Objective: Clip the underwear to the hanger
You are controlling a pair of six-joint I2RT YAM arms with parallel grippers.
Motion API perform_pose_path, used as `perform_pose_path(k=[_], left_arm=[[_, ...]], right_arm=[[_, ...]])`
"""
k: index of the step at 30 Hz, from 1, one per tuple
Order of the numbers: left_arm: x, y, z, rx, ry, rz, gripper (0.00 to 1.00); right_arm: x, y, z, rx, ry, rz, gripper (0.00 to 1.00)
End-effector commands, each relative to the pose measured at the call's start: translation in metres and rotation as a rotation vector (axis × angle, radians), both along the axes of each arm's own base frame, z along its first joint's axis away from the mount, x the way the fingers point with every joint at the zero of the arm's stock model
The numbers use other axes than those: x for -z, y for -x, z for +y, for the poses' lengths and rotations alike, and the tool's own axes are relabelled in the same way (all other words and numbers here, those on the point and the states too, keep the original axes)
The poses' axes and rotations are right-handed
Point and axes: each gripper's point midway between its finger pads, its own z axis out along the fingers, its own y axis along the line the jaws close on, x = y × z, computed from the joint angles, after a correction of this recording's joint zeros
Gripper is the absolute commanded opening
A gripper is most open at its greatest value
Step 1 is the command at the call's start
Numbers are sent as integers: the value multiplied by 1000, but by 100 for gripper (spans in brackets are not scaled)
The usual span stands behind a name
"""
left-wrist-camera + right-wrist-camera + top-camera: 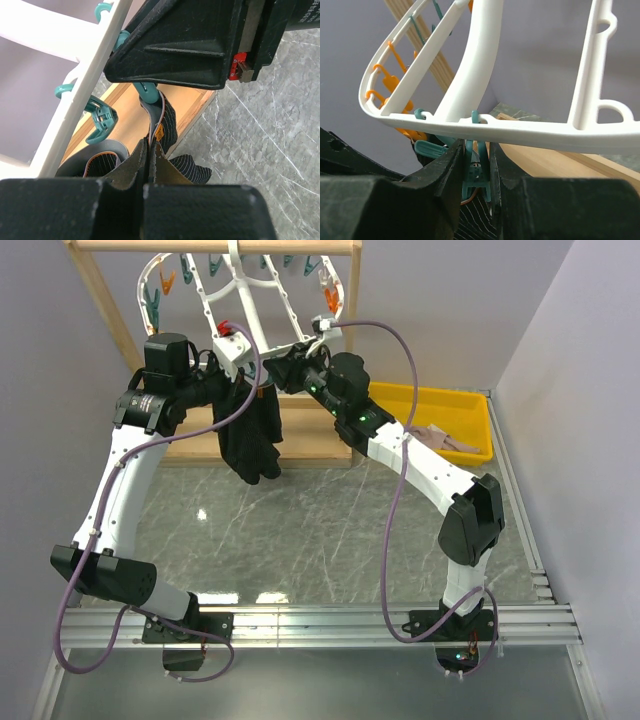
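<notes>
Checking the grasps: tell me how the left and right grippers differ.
The left gripper holds the underwear; the right gripper holds a teal peg on the hanger. The left gripper's fingers meet on cloth; the right gripper's stand apart around the peg. Both are up at the hanger.

In the top view the waistband of the underwear [250,440] is hidden behind the left gripper [233,388] and the right gripper [287,371], and the hanger's [240,295] top is in plain view on the wooden bar [210,246]. In the right wrist view the teal peg [476,173] is half concealed between the fingers [445,186]; its tip is seen.
</notes>
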Motion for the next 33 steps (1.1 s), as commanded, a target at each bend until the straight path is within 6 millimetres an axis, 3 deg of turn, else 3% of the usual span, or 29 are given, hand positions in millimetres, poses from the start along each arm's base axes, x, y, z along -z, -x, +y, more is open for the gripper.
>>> perform_pose_path(k=[1, 5, 19, 33], left_arm=[[-32, 5, -2, 19, 18, -110, 0], [-25, 6, -3, 20, 1, -97, 0], [-33, 1, -1, -18, 9, -151, 0], [-28, 1, -13, 6, -19, -167, 0]], right_arm=[[2, 0, -3, 43, 38, -26, 0], [2, -3, -5, 63, 39, -30, 0], [1, 8, 4, -9, 29, -33, 0], [-3, 10, 5, -12, 29, -59, 0]])
